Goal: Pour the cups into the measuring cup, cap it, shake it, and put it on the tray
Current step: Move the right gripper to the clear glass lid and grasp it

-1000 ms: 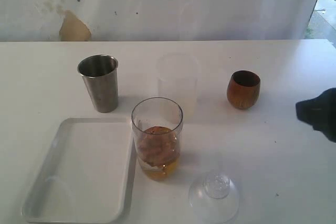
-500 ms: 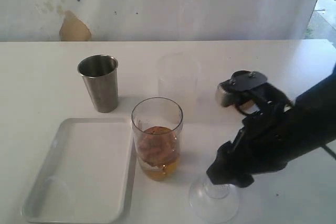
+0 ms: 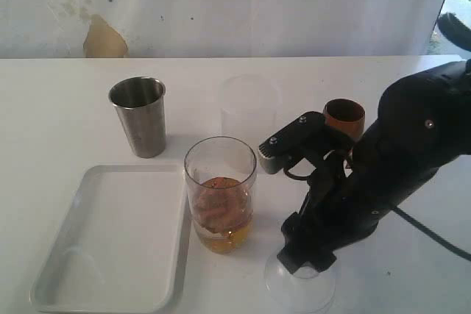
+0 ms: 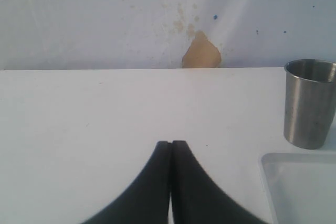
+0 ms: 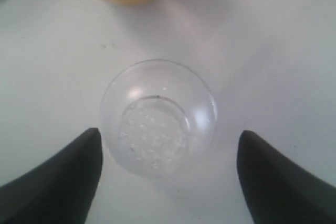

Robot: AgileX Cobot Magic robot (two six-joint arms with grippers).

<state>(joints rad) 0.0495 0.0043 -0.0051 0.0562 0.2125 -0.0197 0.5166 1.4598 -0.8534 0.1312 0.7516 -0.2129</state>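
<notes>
Liquid, amber with a brownish lump in it, sits low in the measuring cup (image 3: 220,193) at the middle of the frame. The tumbler (image 3: 138,115) stands upper left, its inside too dark to tell what it holds. A frosted cup (image 3: 250,119) stands just behind the measuring cup. The wooden cup (image 3: 344,114) shows only its rim and upper side behind the right arm, right of centre. The tray (image 3: 110,237) lies at lower left, its long edge just beside the measuring cup.

The clear cap (image 3: 298,288) rests on the table (image 3: 59,108) at lower centre. The right gripper (image 3: 302,259) hangs directly over it, spread wide, and the wrist view shows the cap (image 5: 159,118) between its two fingers (image 5: 79,171). I cannot tell whether they touch it.

The left gripper (image 4: 171,145) is pressed together with nothing in it, and the tumbler (image 4: 310,103) is well off to its side.
</notes>
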